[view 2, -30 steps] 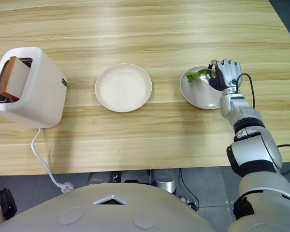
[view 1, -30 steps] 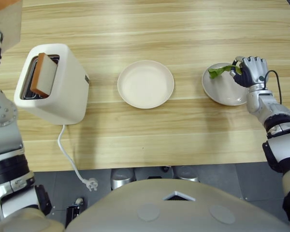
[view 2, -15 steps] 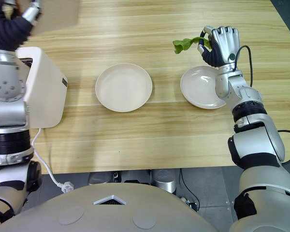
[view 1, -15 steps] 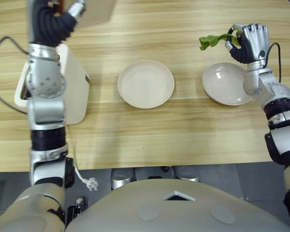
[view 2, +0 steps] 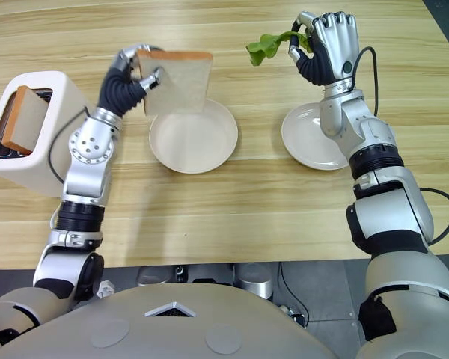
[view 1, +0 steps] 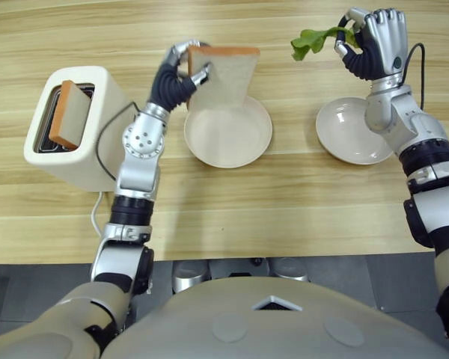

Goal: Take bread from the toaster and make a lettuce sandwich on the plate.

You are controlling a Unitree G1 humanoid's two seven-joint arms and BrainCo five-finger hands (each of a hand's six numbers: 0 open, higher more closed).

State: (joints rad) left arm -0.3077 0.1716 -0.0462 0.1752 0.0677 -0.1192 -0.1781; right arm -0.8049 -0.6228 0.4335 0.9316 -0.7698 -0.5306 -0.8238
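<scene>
Now, in the left eye view, the left hand (view 1: pixel 178 73) has swung in from above the toaster (view 1: pixel 97 142). It holds a bread slice (view 1: pixel 224 78) upright over the far rim of the plate (view 1: pixel 228 142), with its fingers clamped on the slice's left edge. A second slice (view 1: pixel 66 114) stands in the toaster's slot, well to the left of that hand, on the worktop (view 1: pixel 284 209).

In the right eye view, the right hand (view 2: pixel 328 48) has risen a little and drifted left since half a second ago. It is clenched on the lettuce (view 2: pixel 266 46), whose leaf sticks out to the hand's left, high above the worktop. The small dish (view 2: pixel 307 146) lies below the wrist, just right of the plate and apart from it.
</scene>
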